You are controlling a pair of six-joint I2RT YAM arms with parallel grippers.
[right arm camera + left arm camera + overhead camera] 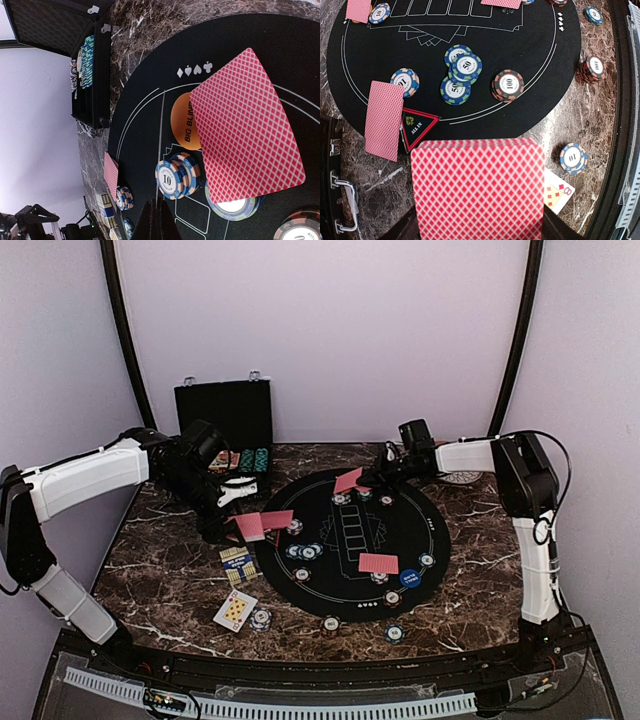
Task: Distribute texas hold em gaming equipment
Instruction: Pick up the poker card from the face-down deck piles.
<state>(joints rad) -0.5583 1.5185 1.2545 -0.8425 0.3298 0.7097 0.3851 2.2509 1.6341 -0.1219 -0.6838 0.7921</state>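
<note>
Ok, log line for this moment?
left gripper: shut on deck | right gripper: shut on a card | card overlapping orange button

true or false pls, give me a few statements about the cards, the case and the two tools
1. The left tool grips a deck of red-backed cards. True.
2. The case is closed. False: its lid stands open.
3. A card covers part of the orange disc marked big blind. True.
4. The face-up 8 lies on the mat. False: it lies on the marble table, beside the mat.
5. The right tool is open. False: it is shut.
</note>
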